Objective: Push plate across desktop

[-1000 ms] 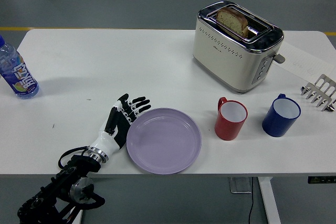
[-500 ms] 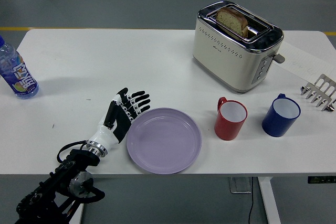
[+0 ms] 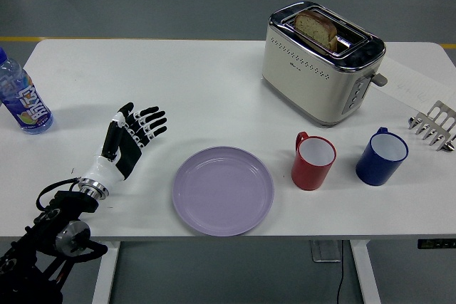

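A round lilac plate lies flat near the table's front edge, just left of centre. My left hand hovers over the table well to the plate's left, fingers spread and holding nothing, a clear gap between it and the plate's rim. Its black arm comes in from the lower left corner. The right arm does not show.
A red mug stands right of the plate, a blue mug beyond it. A cream toaster with bread sits at the back right. A metal rack is at the right edge, a blue bottle at the far left.
My left hand has pulled away from the plate's left rim, moving left and slightly up the table. The plate stays where it was.
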`<control>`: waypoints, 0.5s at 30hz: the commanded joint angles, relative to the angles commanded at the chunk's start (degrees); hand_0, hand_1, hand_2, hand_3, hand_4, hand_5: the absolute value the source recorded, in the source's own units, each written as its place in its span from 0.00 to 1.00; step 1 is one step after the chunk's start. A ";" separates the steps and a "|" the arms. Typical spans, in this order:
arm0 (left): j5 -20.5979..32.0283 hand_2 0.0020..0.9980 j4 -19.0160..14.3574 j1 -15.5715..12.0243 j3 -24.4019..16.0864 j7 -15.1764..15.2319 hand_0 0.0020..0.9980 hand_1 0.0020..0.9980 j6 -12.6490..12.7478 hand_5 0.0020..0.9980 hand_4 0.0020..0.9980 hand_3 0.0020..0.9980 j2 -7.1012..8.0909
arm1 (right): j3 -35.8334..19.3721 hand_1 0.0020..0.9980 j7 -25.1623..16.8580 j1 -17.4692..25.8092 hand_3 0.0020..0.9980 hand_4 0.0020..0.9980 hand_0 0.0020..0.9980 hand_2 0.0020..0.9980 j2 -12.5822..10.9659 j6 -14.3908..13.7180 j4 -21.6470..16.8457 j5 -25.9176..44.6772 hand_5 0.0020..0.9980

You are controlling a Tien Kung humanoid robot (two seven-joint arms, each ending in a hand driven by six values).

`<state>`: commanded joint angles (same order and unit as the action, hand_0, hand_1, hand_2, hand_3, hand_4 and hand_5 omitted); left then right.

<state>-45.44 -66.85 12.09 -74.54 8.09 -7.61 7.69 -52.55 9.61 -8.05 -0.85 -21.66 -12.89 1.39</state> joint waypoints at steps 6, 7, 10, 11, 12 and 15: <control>-3.21 0.74 -1.47 -2.24 -5.85 -1.61 0.81 0.78 -0.60 1.00 0.56 0.65 3.03 | 0.29 0.47 -0.14 0.06 0.59 0.35 0.56 0.61 0.00 0.03 0.00 0.64 0.52; -4.58 0.74 -1.74 -2.74 -7.13 -1.81 0.81 0.78 -0.70 1.00 0.56 0.65 3.61 | 0.31 0.47 -0.15 0.07 0.59 0.35 0.56 0.61 0.02 0.01 -0.01 0.75 0.52; -8.24 0.74 -2.44 -4.14 -10.30 -2.24 0.81 0.78 -0.99 1.00 0.56 0.65 5.30 | 0.46 0.47 -0.17 0.18 0.59 0.35 0.56 0.61 0.07 0.01 -0.03 1.13 0.52; -9.67 0.74 -2.65 -4.62 -11.54 -2.29 0.81 0.78 -1.03 1.00 0.56 0.65 5.92 | 0.51 0.47 -0.16 0.23 0.59 0.35 0.56 0.61 0.11 0.00 -0.05 1.25 0.52; -10.23 0.74 -2.73 -4.82 -12.06 -2.28 0.81 0.78 -1.04 1.00 0.56 0.65 6.18 | 0.52 0.47 -0.14 0.25 0.59 0.35 0.56 0.61 0.13 -0.01 -0.07 1.30 0.52; -10.45 0.74 -2.94 -5.32 -13.13 -1.96 0.80 0.78 -0.68 1.00 0.56 0.65 6.70 | 0.51 0.47 -0.09 0.34 0.59 0.35 0.56 0.61 0.20 -0.05 -0.12 1.34 0.52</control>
<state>-55.89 -69.79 6.77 -87.67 6.13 -8.29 14.39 -52.04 9.52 -7.71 -0.65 -21.72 -13.01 2.73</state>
